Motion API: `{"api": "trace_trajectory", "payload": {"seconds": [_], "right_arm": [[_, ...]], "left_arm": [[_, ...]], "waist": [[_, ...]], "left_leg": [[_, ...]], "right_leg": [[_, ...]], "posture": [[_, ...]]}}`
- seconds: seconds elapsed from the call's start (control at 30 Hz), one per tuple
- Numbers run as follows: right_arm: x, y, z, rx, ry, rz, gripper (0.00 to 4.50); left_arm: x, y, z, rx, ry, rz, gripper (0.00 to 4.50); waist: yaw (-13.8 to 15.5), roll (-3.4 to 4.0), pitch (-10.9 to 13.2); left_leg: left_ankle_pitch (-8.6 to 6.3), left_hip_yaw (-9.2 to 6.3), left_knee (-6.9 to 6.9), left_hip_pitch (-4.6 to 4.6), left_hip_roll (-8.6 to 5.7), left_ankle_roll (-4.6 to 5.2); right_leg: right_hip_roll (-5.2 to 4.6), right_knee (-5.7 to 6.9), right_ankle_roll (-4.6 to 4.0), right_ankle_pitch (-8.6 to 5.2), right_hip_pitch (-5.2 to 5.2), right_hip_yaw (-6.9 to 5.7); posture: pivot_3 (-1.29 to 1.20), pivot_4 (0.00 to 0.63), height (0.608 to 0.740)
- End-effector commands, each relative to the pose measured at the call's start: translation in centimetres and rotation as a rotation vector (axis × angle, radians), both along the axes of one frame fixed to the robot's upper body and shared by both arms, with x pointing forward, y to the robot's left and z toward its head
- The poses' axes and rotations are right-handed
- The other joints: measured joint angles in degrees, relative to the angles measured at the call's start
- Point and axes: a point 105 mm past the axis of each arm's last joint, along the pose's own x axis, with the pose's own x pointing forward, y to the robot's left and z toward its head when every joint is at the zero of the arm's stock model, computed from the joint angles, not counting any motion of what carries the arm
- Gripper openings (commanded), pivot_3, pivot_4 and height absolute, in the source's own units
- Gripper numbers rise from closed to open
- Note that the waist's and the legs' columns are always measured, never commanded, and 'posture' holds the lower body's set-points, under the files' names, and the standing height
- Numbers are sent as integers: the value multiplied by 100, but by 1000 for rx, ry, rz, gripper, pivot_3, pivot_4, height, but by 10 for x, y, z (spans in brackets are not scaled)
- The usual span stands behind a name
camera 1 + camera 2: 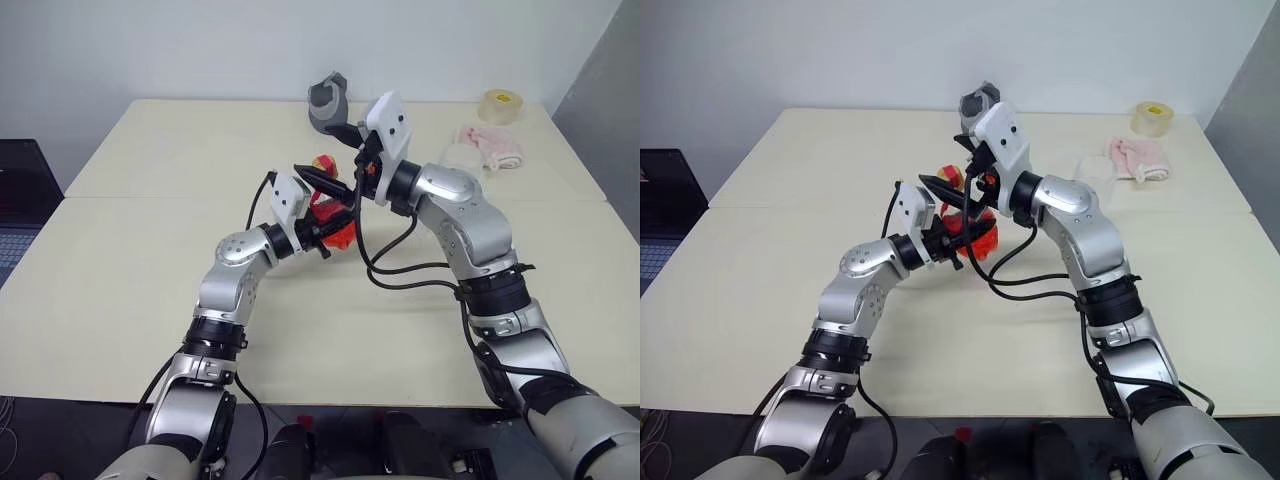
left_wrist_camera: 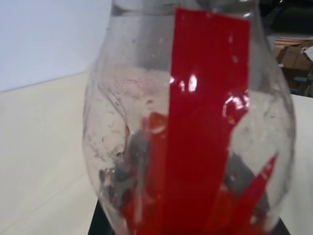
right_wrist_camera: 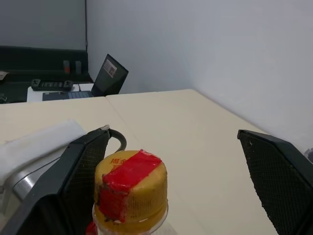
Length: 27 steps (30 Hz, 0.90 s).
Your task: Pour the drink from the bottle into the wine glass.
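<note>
Left gripper (image 1: 322, 238) pinched the bottle (image 1: 335, 215) upright at frame centre, steadying it so the right gripper (image 3: 176, 161), fingers spread wide around the yellow cap (image 3: 130, 188), could likely unscrew it.

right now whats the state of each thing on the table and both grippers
bottle: upright, capped, held by the left gripper
cap: still on the bottle, red tape across it
drink: inside the bottle, none poured
left gripper: shut on the bottle
right gripper: open, fingers either side of the cap, not touching it
tape roll: lying flat at the far right of the table
pink cloth: crumpled
</note>
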Motion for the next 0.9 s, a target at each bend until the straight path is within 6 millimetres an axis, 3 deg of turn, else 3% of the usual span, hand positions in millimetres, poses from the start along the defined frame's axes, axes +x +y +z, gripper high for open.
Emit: {"api": "trace_trajectory", "payload": {"seconds": [0.03, 0.57, 0.9], "right_arm": [[-2, -20, 8, -8, -44, -45, 4500], [-20, -53, 4, -81, -3, -37, 4500], [-48, -29, 0, -47, 31, 139, 4500]], "left_arm": [[-9, 5, 22, -24, -87, 3, 1025], [-19, 17, 22, -16, -75, 33, 997], [-17, 18, 16, -2, -56, 27, 997]], "waist": [[0, 0, 0], [15, 0, 0], [17, -1, 0]], "left_leg": [[0, 1, 1, 0, 0, 0], [-1, 4, 0, 0, 1, 2], [-1, 3, 2, 0, 2, 2]], "right_leg": [[0, 0, 0, 0, 0, 1], [0, -1, 0, 0, 3, 2], [0, 0, 0, 0, 4, 1]], "posture": [[0, 150, 740], [0, 150, 740], [0, 150, 740]]}}
